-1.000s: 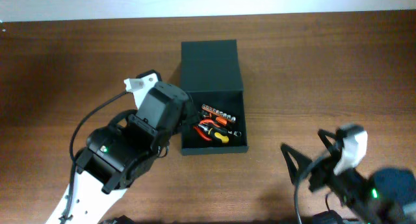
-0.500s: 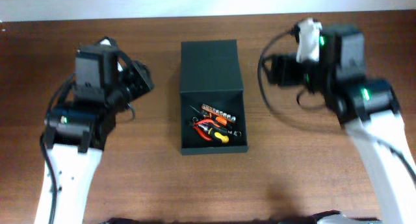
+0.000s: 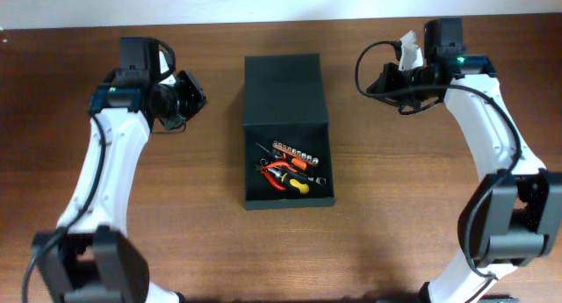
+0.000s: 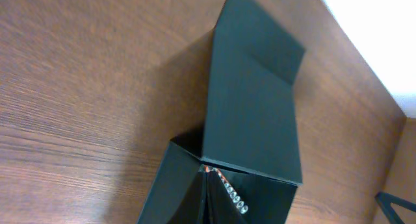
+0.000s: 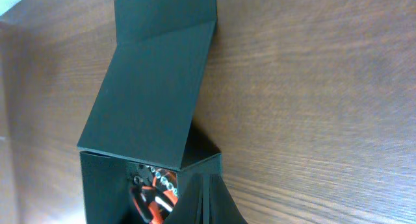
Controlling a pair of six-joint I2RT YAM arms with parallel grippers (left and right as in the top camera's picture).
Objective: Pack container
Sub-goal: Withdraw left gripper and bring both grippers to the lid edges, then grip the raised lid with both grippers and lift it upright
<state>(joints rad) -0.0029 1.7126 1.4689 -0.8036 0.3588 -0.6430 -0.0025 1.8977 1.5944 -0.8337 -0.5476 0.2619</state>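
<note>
Tools (image 3: 288,169) are in the box (image 3: 290,201), so fold the 12 o'clock lid (image 3: 283,75) down evenly; both arms' jaws are shut.

place: robot lab or test bench | evidence: left arm (image 3: 105,167) and right arm (image 3: 487,127), white-and-black, at one bare brown wooden table (image 3: 404,241) | plain white wall (image 3: 263,0) behind | open container (image 3: 285,83) holding hand tools (image 3: 288,173)
</note>
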